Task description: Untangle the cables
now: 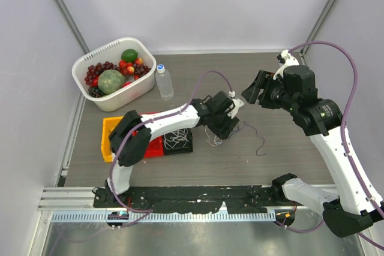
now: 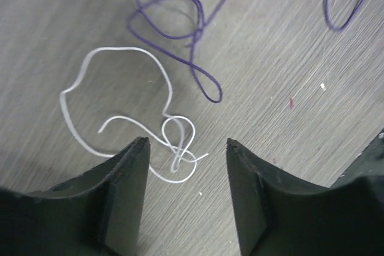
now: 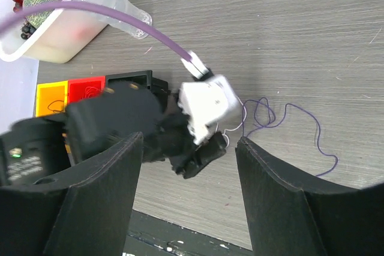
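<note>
Both my left gripper [image 2: 186, 142] and right gripper [image 3: 190, 138] are wide and empty, so I should pinch the white cable [image 2: 178, 159] at its knot gently, away from the purple cable [image 2: 199, 28].

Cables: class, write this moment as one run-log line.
left jaws: open, over white cable | purple cable: beside it, uncrossed | right jaws: open, empty

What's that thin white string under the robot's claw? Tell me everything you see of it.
The white cable is a thin, smooth, plastic-looking wire lying loose on the grey wood-grain table. It sweeps through one wide open loop, then curls into a small knot-like cluster between the open fingers of the left end effector, which does not grip it. The purple cable lies nearby, apart.
</note>
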Motion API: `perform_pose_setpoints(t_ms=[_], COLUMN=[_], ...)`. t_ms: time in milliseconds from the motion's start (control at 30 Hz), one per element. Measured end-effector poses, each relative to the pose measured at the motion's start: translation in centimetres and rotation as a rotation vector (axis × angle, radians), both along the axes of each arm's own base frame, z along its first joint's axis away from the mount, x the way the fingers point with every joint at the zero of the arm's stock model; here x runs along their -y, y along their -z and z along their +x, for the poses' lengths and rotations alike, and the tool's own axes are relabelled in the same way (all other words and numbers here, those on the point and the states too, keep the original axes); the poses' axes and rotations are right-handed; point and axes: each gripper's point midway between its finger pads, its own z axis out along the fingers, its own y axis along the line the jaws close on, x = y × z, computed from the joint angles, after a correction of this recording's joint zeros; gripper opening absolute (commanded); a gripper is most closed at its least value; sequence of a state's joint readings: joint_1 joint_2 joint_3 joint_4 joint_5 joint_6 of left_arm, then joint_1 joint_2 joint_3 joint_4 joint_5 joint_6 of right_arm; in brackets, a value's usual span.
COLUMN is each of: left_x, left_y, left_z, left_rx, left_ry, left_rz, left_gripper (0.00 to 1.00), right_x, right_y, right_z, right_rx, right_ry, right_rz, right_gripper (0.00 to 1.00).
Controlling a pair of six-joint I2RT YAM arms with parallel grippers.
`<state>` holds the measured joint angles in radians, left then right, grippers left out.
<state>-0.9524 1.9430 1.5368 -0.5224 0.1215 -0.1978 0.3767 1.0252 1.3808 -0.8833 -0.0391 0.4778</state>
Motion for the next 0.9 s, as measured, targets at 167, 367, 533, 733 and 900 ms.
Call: perform_pose_setpoints(t_ms=[167,367,533,733,900], left_x=[0.4,-0.2,-1.1,-1.6,-3.7], left_y=[4.0,4.6,3.2,-6.1,-17.2], left_z=[-1.8,-1.5,-1.3,-0.9,1.6], left_rx=[-0.039,-0.036,-0.017,0.04,0.0], left_ry=[0.056,0.048,0.046,0.029,-0.112], left_rz=[0.097,0.129,0.154,-0.009,-0.355], left_gripper=[0.4,0.0,0.0,0.0,0.0], right_x=[0.1,0.1,0.1,0.2,-0.2], right_y=[0.0,0.0,0.1,1.1,2.2], right_z=[0.0,0.1,0.1,0.1,0.1], right_rx=[0.001,0.003,0.0,-0.015,0.003], right_ry=[0.003,0.007,0.005,-0.003,-0.053], right_rz=[-0.002,-0.005,-0.01,-0.031,-0.044], right_gripper=[0.69,0.69,0.7,0.73,0.73])
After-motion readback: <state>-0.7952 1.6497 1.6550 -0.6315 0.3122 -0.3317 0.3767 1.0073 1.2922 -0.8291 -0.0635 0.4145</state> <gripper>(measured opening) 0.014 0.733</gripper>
